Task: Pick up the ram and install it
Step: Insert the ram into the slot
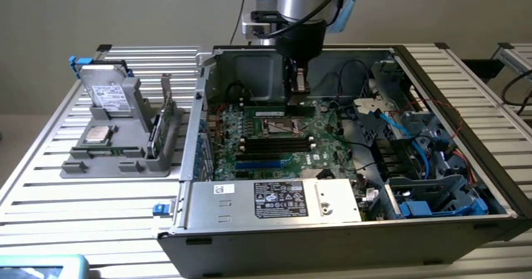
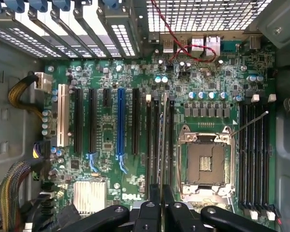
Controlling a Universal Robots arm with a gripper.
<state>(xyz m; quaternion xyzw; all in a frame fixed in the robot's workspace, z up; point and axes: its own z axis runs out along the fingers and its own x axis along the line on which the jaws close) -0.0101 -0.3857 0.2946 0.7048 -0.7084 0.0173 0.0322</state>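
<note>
Atop the slatted desk (image 1: pixel 91 229), inside the open computer case (image 1: pixel 332 254), the tool (image 1: pixel 297 100) is clamped on the ram (image 1: pixel 281 112), which hangs edge-down directly beneath it, long axis parallel to the black memory slots (image 2: pixel 149 145) beside the processor socket (image 2: pixel 205 162).

Seen on slatted table (image 1: pixel 75 210): open computer case (image 1: pixel 332 248), motherboard (image 2: pixel 111 125) with empty processor socket (image 2: pixel 203 162). Beside case, at exterior view's left, grey holder (image 1: pixel 124 164) carrying standing labelled drive (image 1: pixel 108 95) and flat silver chip (image 1: pixel 99 134).
</note>
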